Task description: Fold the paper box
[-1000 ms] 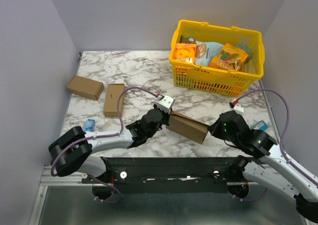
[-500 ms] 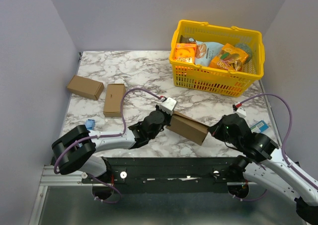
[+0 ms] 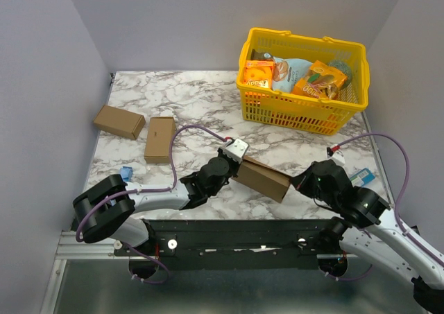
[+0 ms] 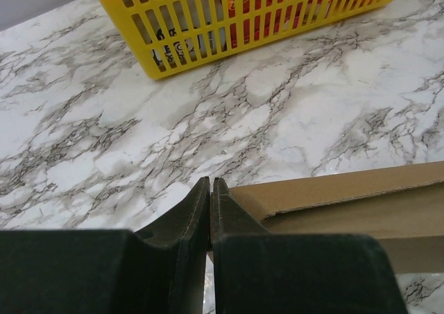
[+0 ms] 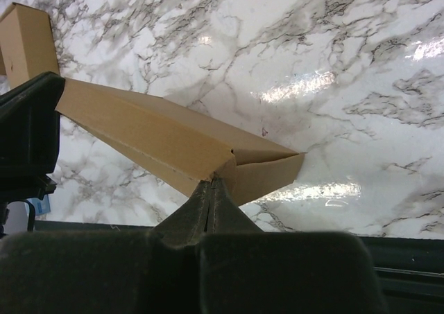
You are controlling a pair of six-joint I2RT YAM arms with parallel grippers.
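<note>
Creased brown paper box by the marble table's near edge: left gripper pinches its flap, right gripper pressed together.

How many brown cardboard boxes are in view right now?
3. The far-left small box sits by the left wall, the second small box just right of it, and the large box at front centre. The basket may hide others.
</note>
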